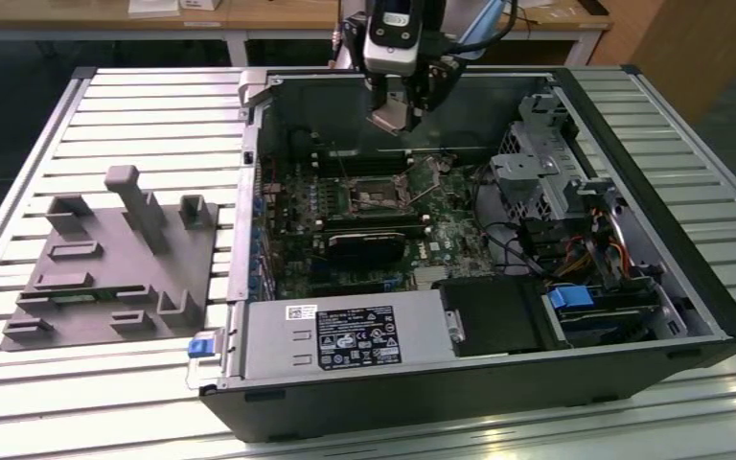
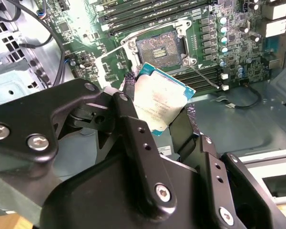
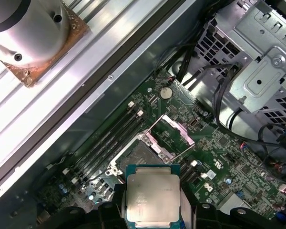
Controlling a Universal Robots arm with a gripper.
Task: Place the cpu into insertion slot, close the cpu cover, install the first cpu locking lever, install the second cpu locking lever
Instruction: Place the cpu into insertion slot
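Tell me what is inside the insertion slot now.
Nothing: the dark centre of the insertion slot lies bare in the second wrist view. In the first wrist view the cpu, held by the gripper, covers its near edge.

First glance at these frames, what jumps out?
The gripper is shut on the cpu, held above the green motherboard. On the board, the insertion slot lies bare, with the cpu cover swung open beside it. All of it sits inside an open computer case on a slatted table.
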